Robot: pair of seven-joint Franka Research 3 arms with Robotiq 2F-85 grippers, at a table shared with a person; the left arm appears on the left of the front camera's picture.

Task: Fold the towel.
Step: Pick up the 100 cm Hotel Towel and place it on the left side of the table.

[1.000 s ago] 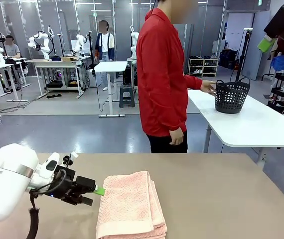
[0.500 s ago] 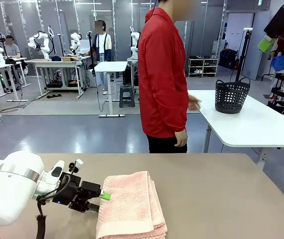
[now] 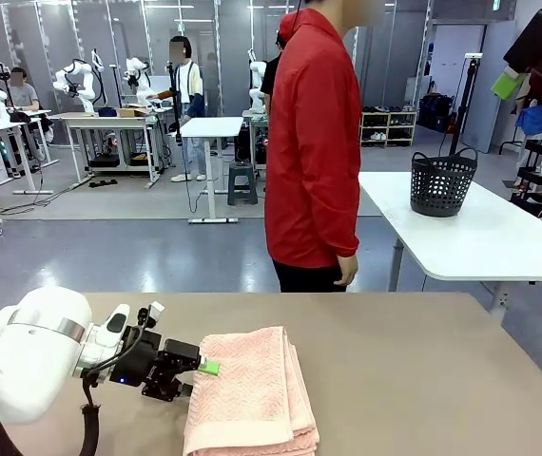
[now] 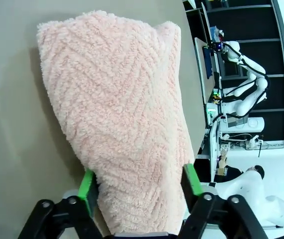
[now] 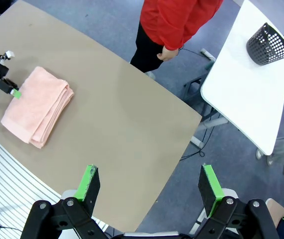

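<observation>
The salmon-pink towel (image 3: 252, 389) lies folded in several layers on the tan table, near its front edge. My left gripper (image 3: 204, 369) comes in low from the left at the towel's left side. In the left wrist view the towel (image 4: 122, 124) fills the gap of the left gripper (image 4: 138, 181), and both green pads press on the folded stack. From high above, the right wrist view shows the towel (image 5: 37, 107) with the left gripper (image 5: 12, 89) at its edge. My right gripper (image 5: 149, 181) hangs open and empty far above the table, and shows at top right (image 3: 513, 81).
A person in a red top (image 3: 314, 142) stands at the far side of the tan table (image 3: 423, 380), hands down. A dark basket (image 3: 442, 185) stands on a white table (image 3: 480, 237) behind to the right. The tan table's right half is bare.
My left gripper has slid right onto the towel's left edge and its jaws have closed in on it. The person has taken the hand off the basket and lowered it.
</observation>
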